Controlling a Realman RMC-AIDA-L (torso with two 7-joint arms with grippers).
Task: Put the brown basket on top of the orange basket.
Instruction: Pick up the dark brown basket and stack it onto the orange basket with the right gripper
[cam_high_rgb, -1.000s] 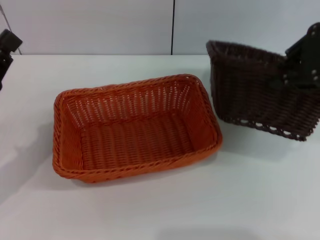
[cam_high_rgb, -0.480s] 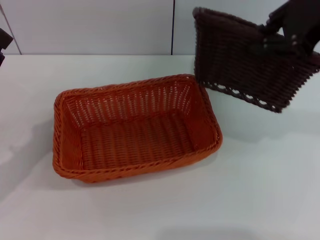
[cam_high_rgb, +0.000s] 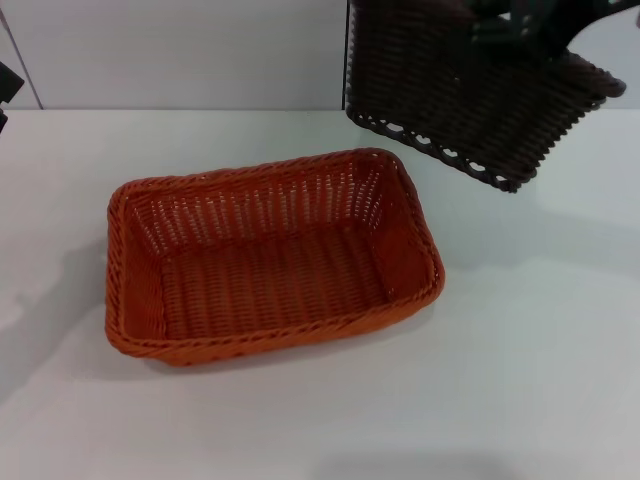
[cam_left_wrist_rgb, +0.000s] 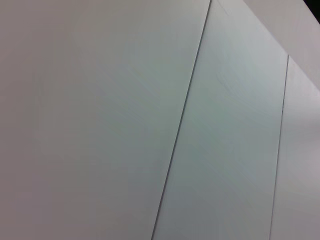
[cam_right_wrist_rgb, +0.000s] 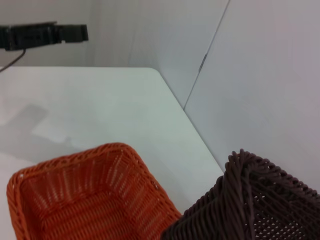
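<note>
— Head view first: where's the brown basket (cam_high_rgb: 470, 95)?

— Upper right of the frame, off the table (cam_high_rgb: 520, 380), tilted. A second ago it was lower and further right; I have lifted it and swung it toward the orange basket (cam_high_rgb: 270, 255), which sits unmoved at centre left. My right gripper (cam_high_rgb: 525, 22) is at its far rim, top edge of frame, clamped on that rim, I judge; the fingers themselves are hidden.

— Left wrist view?

— Only wall panels (cam_left_wrist_rgb: 150, 120). The left arm is parked, far left.

— Right wrist view?

— Brown basket lower right, orange basket lower left, nearly overlapping. It isn't above the orange one yet.
</note>
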